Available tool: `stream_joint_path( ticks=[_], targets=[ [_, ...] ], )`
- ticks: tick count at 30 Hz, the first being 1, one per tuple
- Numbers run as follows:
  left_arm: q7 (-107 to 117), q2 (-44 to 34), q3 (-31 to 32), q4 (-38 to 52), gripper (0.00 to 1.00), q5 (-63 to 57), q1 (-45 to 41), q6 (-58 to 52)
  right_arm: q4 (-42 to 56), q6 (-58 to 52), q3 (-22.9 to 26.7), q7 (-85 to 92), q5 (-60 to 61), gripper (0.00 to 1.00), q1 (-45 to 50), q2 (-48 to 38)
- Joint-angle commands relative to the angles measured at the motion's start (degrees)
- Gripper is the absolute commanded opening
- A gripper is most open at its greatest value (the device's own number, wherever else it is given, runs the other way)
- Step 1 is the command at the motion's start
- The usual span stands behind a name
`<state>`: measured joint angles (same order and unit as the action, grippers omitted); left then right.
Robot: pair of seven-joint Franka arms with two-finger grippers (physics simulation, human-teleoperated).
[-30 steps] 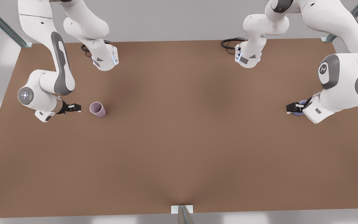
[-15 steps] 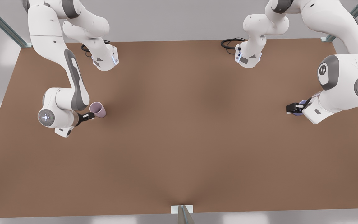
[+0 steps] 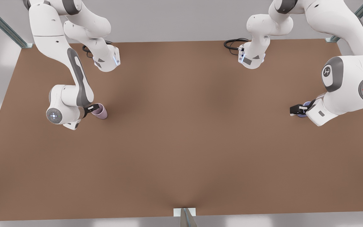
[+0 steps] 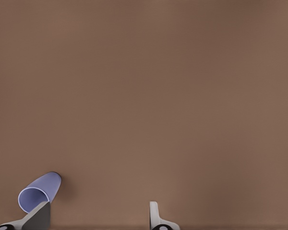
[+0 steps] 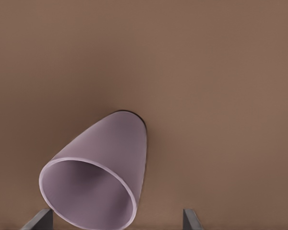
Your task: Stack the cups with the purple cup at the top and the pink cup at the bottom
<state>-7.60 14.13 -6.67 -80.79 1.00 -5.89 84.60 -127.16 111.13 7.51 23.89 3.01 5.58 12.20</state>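
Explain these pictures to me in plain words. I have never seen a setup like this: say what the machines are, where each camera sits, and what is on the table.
These are simulator renders of two white robot arms, each ending in a two-finger gripper. The wide picture looks down on a brown table from a camera off the arms. The other two come from cameras on the arms' wrists.

Two small cups stand on the table. The pink cup is at the front view's left, the purple cup at its right.

The right gripper is at the pink cup; its wrist camera sees that cup close up, with open fingers on either side. The left gripper is by the purple cup, fingers also open. Neither cup is held or lifted.
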Motion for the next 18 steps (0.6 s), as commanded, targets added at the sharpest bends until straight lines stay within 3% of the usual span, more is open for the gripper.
stream_joint_path(
  ticks=[1, 12, 14, 16, 18],
  targets=[
    [-0.1, -0.1, 0.0, 0.0, 1.00, 0.0, 0.0, 0.0, -1.2, 2.7, 0.0, 1.5, -0.3, 1.00, -0.1, 0.1],
    [-0.1, -0.2, 0.0, -0.3, 1.00, 0.0, 0.1, 0.0, -7.3, 11.1, 0.0, 2.6, -0.3, 0.98, -0.3, -0.4],
    [-0.1, -0.1, 0.0, -0.3, 1.00, 0.0, 0.1, 0.0, -7.4, 12.4, 0.0, 3.0, -0.4, 0.85, -0.2, -0.2],
    [-0.1, -0.1, 0.0, -0.3, 1.00, 0.0, 0.0, 0.0, -7.6, 13.8, 0.0, 3.0, -0.4, 0.82, -0.2, 0.1],
    [-0.1, -0.1, 0.0, -0.3, 1.00, 0.0, 0.1, 0.0, -7.6, 14.2, 0.0, 3.0, -0.4, 0.68, 0.0, 0.3]
  ],
)
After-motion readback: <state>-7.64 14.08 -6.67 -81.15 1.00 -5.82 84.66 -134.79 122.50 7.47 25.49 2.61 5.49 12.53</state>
